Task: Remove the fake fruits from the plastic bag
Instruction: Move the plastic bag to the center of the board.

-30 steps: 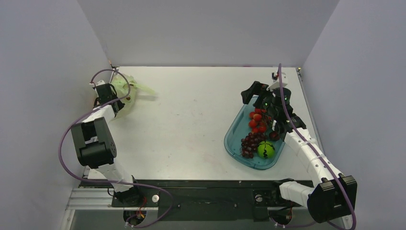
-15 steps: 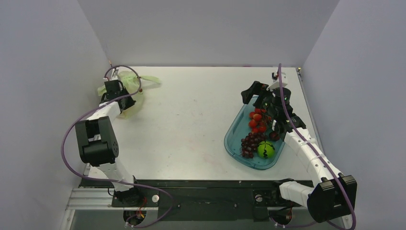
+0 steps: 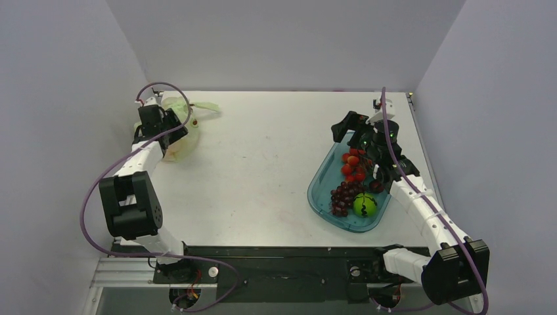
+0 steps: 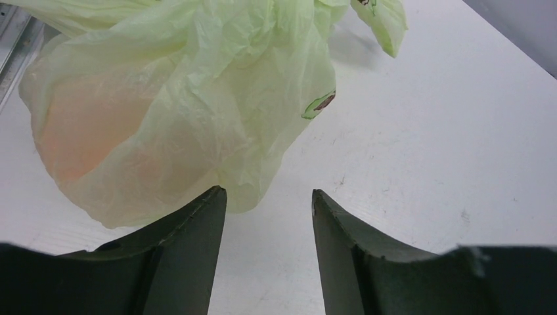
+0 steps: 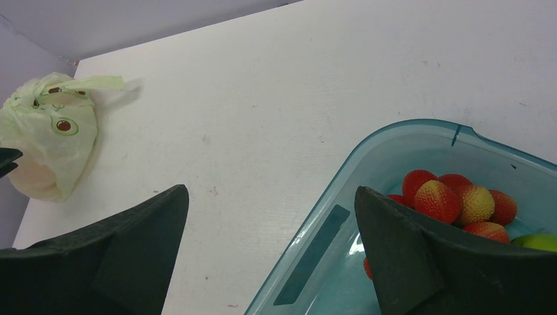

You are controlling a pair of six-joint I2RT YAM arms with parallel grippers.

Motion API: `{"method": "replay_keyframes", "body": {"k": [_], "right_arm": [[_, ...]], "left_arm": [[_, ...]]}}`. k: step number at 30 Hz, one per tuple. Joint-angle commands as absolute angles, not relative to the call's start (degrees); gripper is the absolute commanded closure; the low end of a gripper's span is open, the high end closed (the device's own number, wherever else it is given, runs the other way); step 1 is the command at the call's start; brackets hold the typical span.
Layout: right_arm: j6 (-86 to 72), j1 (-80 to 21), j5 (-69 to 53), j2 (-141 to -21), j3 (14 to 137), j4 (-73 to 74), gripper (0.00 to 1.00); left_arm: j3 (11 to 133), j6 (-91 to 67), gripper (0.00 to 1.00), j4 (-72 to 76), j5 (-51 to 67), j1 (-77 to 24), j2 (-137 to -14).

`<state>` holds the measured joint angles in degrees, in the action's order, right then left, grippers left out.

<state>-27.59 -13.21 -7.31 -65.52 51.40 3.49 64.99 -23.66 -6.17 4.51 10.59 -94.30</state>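
1. The plastic bag [image 3: 176,134] sits bunched at the far left corner of the counter [image 3: 263,164]. Your left pincer [image 3: 159,122] is right over it. Your right pincer [image 3: 355,130] is well apart, across the counter above the far end of the blue tray [image 3: 320,197]. The left arm is plainly the nearer one.
2. In the left wrist view the bag [image 4: 197,85] lies ahead of the left pincer [image 4: 269,197] and off to its left. The bag's lower fold is at the tip of the left finger [image 4: 207,216]. The jaws stand apart with bare counter between them and nothing clamped.
3. The bulk is a rounded lump. A loop handle [image 3: 205,106] trails away from it along the back of the counter.
4. An orange rounded shape [image 4: 85,131] shows through the film, probably one of the fake fruits. You cannot make out any other fruit inside.
5. The right pincer [image 5: 272,190] is spread wide and holds nothing.
6. The bag carries round brown marks ringed in green [image 5: 64,125]. No brand or readable writing shows.
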Motion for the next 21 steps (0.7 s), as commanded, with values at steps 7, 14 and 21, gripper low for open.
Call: {"method": "replay_keyframes", "body": {"k": [7, 14, 21], "right_arm": [[-24.81, -16.60, -2.31, -66.70, 53.73, 5.26, 0.08], [-23.74, -17.98, -2.48, -68.31, 56.06, 7.37, 0.08], [-23.04, -18.01, -3.73, -69.30, 57.40, 8.68, 0.08]], "left_arm": [[78.49, -25.09, 0.49, -9.05, -8.75, 11.00, -99.59], [89.87, -19.32, 0.45, -13.79, -11.84, 10.99, -105.72], [98.14, -13.21, 0.41, -19.29, -4.56, 9.92, -114.49]]}}
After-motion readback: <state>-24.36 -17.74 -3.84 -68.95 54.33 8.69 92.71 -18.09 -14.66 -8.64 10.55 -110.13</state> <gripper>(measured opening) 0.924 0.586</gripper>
